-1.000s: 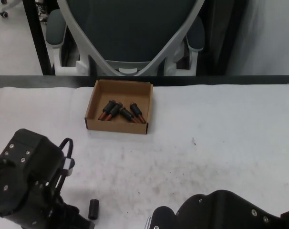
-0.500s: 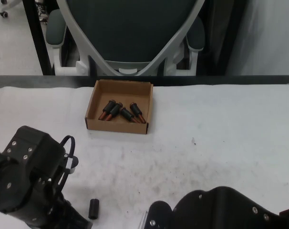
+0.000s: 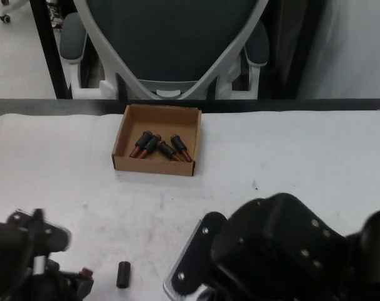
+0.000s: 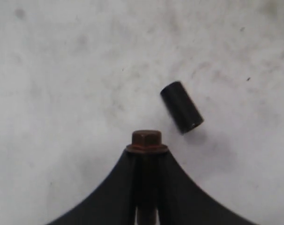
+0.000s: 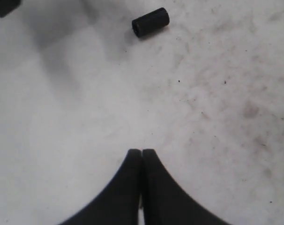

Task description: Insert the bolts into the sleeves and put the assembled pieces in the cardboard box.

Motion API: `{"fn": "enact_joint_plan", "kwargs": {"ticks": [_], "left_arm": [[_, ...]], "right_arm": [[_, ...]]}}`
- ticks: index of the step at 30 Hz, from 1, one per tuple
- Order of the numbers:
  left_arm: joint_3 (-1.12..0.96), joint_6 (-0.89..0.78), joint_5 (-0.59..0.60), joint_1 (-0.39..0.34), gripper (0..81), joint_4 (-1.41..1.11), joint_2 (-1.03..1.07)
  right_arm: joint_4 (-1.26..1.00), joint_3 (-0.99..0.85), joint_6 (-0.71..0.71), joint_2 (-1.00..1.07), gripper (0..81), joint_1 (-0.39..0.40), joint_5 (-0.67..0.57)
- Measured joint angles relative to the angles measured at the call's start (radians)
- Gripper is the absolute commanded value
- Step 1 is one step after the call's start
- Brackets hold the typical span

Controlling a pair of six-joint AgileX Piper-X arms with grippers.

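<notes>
The left tool (image 4: 146,159) grasps a bolt (image 4: 146,138) just beside the 1 loose sleeve (image 4: 181,107); the right tool (image 5: 141,159) is clenched, empty. Next, I reckon, it must open, lift that sleeve and align both.

White bench (image 3: 303,150) bears cardboard box (image 3: 155,167) and sleeve (image 3: 123,274).

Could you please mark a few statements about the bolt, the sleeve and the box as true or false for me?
1. The left claw grips a bolt. True.
2. The loose sleeve stands upright inside the cardboard box. False: it lies on its side on the bench, outside the box.
3. The right claw holds a sleeve. False: it is shut on nothing.
4. Four assembled pieces lie in the cardboard box. True.
</notes>
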Motion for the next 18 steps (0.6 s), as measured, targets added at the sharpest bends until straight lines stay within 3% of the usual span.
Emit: {"fn": "enact_joint_plan", "kwargs": {"ticks": [9,18], "left_arm": [[0.113,-0.012,0.040,0.000,0.8,-0.087,-0.343],[0.219,-0.015,-0.005,0.000,0.8,-0.231,-0.514]], "right_arm": [[-0.044,-0.126,0.111,0.186,0.2,-0.098,-0.105],[-0.046,-0.278,0.141,0.321,0.1,-0.110,-0.146]]}}
